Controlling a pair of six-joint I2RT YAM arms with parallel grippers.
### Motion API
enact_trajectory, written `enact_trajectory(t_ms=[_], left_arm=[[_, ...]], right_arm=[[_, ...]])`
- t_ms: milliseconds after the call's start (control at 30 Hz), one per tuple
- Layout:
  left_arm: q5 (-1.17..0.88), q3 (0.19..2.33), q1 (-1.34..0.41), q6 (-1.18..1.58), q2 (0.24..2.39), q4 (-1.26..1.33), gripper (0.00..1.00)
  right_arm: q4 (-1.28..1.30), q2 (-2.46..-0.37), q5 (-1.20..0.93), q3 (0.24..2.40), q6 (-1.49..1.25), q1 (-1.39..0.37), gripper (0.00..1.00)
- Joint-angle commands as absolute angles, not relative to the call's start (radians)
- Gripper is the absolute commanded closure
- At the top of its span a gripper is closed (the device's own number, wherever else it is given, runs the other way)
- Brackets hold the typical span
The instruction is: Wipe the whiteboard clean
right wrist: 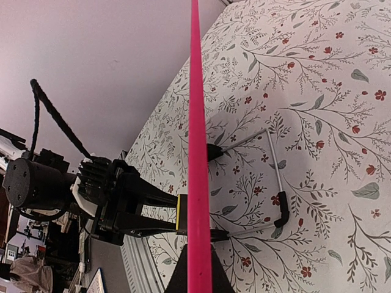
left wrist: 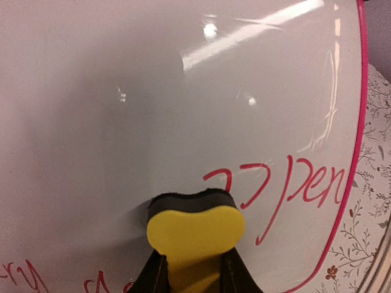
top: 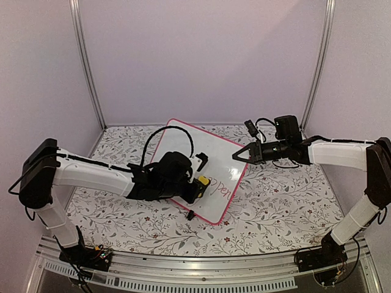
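Your left gripper [left wrist: 194,271] is clamping the yellow eraser [left wrist: 195,229] against the whiteboard [left wrist: 153,91]; your right gripper [right wrist: 199,278] is pinching its pink rim.

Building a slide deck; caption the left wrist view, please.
Yellow eraser in the left fingers pressed against the whiteboard beside red handwriting.

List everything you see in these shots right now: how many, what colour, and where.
whiteboard: one, white with pink-red frame, mid-table
handwriting: several words, red, on the board near the eraser
eraser: one, yellow with black felt, pressed on the board
clip feet: two, black, at the board's edges
tablecloth: one, white floral, covering the table
left gripper: one, black, shut on the eraser
right gripper: one, black, shut on the board's frame
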State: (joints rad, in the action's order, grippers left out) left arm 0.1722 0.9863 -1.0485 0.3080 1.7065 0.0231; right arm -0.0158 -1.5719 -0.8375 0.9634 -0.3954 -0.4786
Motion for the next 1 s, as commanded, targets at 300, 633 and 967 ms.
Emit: enact_trajectory(t_ms=[300, 633, 967], left_arm=[[0.230, 0.905, -1.023, 0.352, 1.714, -0.140, 1.00], [0.211, 1.022, -1.001, 0.308, 1.734, -0.099, 1.00], [0.148, 1.167, -1.048, 0.232, 1.843, -0.094, 1.00]], right_arm=[[0.166, -1.640, -0.819, 0.897, -0.313, -0.548, 1.00], [0.162, -1.647, -0.824, 0.897, -0.314, -0.548, 1.00], [0.164, -1.647, -0.821, 0.897, -0.314, -0.548, 1.00]])
